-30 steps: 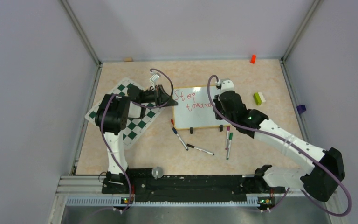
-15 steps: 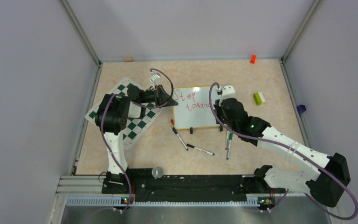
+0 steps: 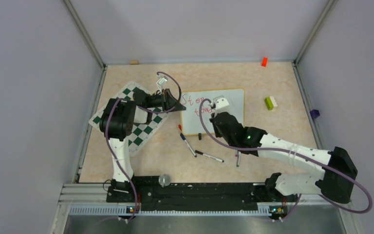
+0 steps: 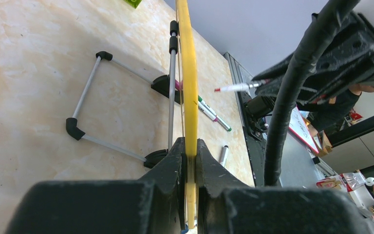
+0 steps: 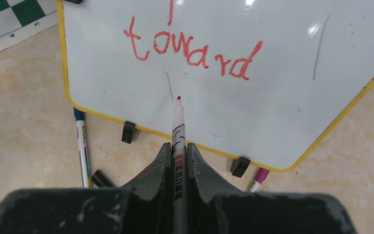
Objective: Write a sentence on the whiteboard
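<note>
The whiteboard (image 3: 231,105) stands tilted on the table, white with a yellow rim (image 4: 187,73). My left gripper (image 3: 179,106) is shut on its left edge, jaws pinching the rim (image 4: 190,146). The sentence (image 3: 195,105) shows in red as "Stop" over "toward" (image 5: 190,51). My right gripper (image 3: 213,122) is shut on a red marker (image 5: 178,131), low over the board's left half. The marker's tip (image 5: 178,99) is just below "toward", at or just off the board's face. In the left wrist view the same marker (image 4: 233,87) points at the board.
A green-and-white chessboard mat (image 3: 126,105) lies left of the board. Loose markers (image 3: 187,144) (image 3: 209,156) (image 3: 237,158) lie in front of it, with a black cap (image 5: 100,179). A green-white block (image 3: 271,102), a red block (image 3: 264,61) and a purple piece (image 3: 314,113) sit to the right.
My right arm has swung left and nearer, carrying the marker from the end of "toward" to below its start. The left gripper and board have not moved.
</note>
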You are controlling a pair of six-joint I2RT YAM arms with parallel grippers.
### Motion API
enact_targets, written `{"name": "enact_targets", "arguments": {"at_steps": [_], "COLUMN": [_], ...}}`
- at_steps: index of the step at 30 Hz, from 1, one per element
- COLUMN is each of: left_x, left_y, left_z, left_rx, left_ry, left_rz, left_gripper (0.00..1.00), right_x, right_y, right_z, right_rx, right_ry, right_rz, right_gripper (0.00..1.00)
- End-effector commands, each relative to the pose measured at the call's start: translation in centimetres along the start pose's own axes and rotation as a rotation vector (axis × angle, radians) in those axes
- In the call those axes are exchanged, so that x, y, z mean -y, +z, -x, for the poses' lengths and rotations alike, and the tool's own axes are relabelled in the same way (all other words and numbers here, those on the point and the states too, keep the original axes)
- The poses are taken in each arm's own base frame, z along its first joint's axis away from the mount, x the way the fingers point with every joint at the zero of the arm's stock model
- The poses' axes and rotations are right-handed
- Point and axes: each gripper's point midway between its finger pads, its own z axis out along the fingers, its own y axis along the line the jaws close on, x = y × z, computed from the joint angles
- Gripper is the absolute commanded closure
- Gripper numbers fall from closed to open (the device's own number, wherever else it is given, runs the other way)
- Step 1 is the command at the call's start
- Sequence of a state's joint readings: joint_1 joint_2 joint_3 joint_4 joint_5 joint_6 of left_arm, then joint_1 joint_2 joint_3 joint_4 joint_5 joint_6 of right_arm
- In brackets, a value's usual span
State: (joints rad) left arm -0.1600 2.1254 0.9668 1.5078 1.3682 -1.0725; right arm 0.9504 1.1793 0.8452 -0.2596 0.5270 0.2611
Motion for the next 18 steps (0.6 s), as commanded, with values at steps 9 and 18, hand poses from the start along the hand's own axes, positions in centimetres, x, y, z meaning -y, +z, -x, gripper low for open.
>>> {"name": "enact_targets", "arguments": {"at_steps": [9,18], "left_x": [1.6,1.6], "left_y": [0.4,0.4], "left_z": [1.6,1.6], "left_rx": [0.002,0.001], "left_ry": [0.138,0.141], "left_rz": [-0.039,-0.039], "left_gripper": [1.0,1.0], "right_x": [-2.7,-3.0], "right_y": [1.2,2.2], "right_z": [1.3,1.5], "right_rx": [0.023,0.012], "right_ry": [-0.008,-0.038], "right_rz": [0.0,-0.021], "right_gripper": [1.0,1.0]}}
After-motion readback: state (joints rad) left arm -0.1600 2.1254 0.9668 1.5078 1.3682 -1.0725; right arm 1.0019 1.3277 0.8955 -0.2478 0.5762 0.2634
